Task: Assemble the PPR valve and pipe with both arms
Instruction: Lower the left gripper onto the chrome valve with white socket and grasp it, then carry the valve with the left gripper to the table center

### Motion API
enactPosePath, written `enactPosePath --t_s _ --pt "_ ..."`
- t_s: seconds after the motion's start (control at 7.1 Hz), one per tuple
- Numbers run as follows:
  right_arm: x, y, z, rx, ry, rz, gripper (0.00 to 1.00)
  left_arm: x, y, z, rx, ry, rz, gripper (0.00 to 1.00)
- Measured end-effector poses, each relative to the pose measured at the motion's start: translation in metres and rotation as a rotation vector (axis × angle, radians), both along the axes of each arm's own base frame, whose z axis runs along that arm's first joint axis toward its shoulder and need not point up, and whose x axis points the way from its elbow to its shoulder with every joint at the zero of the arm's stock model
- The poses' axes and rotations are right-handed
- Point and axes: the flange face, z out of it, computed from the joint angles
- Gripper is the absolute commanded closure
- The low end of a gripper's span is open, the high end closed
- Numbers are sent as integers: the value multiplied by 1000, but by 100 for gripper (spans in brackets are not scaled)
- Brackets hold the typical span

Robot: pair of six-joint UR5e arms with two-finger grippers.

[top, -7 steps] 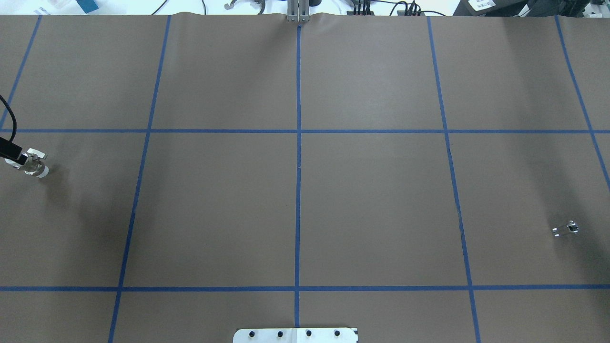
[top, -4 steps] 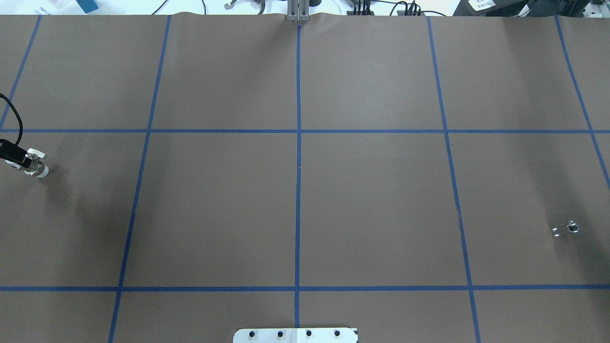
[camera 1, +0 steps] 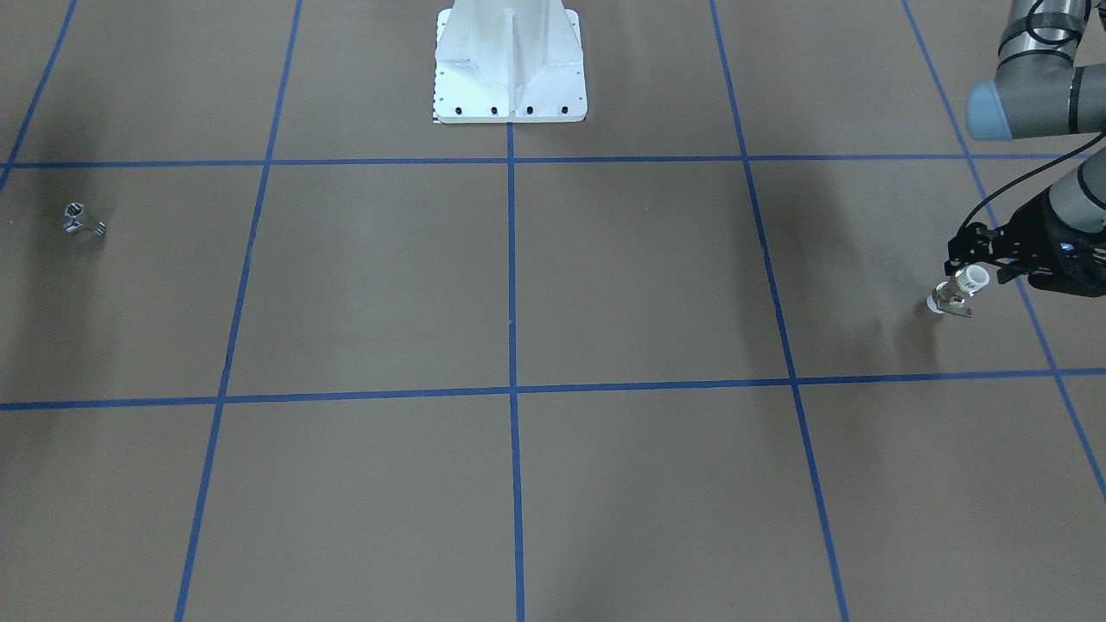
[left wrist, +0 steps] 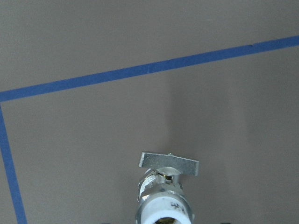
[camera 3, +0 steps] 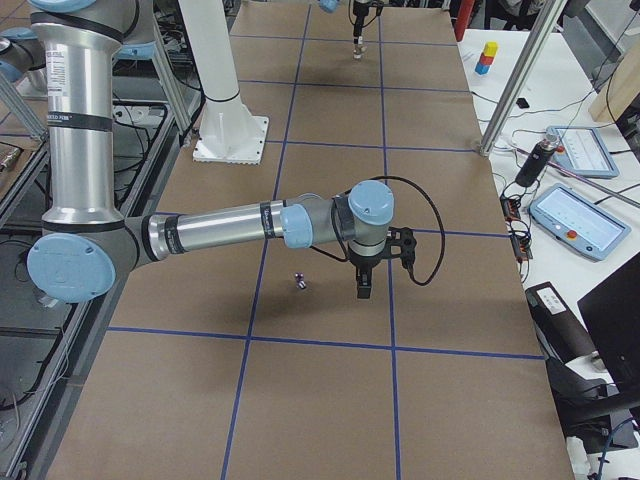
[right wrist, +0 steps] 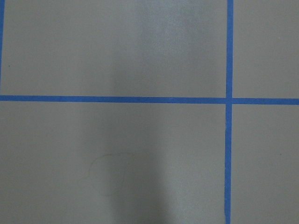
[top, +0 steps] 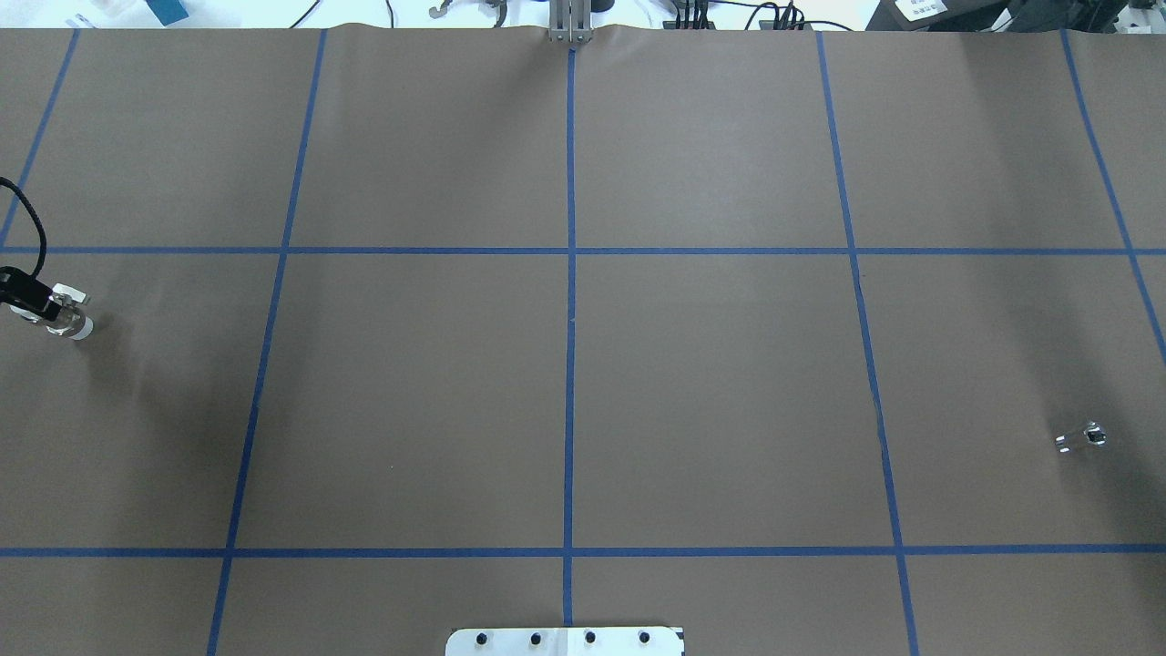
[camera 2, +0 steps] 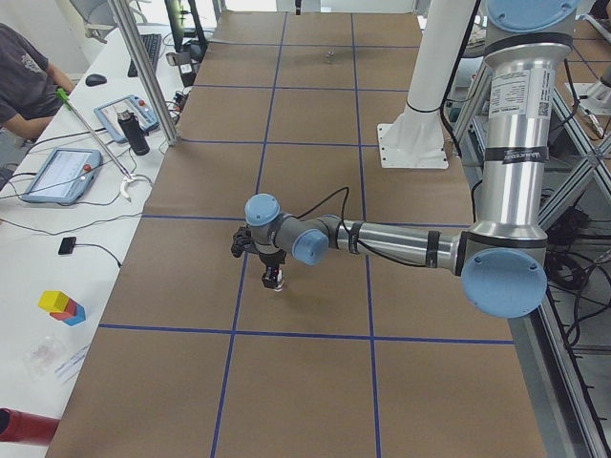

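The left arm (camera 2: 401,243) and right arm (camera 3: 220,228) are finished in silver-grey tubing with light-blue joint caps and black bands. A black cable (camera 3: 436,232) is looped at each wrist. The white pedestal (camera 1: 510,52) is bolted down.

The left arm (camera 2: 401,243) stretches out low and nearly level, wrist bent down. In the overhead view the left gripper (top: 46,306) sits at nine o'clock, jaws starting to close above the valve (top: 73,323). The right arm (camera 3: 220,228) reaches out likewise. The right gripper (camera 3: 362,292) points straight down, and its jaws cannot be judged.
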Motion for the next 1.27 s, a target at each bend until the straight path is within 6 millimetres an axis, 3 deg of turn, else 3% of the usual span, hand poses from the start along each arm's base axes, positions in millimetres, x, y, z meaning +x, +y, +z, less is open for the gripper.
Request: enactPosePath --t_s 0.14,0.42,0.56,0.7,0.99,1.13,1.27 --pt "0 0 0 0 0 0 0 0 0 0 -1 0 -1 100" --pt "0 0 0 0 0 0 0 1 -3 -5 0 4 -5 100" --pt "0 0 0 0 0 0 0 4 -10 -17 -8 13 -16 100" --pt "0 0 0 1 0 -1 0 10 -20 -38 -42 28 -57 100" --pt "0 1 -1 3 0 -1 0 26 -38 -106 -107 80 -165 100" --pt "0 1 -1 4 -1 -1 0 45 -42 -142 -121 106 -185 100" --pt "0 1 -2 5 -2 -1 0 79 -46 -185 -163 132 -211 100"
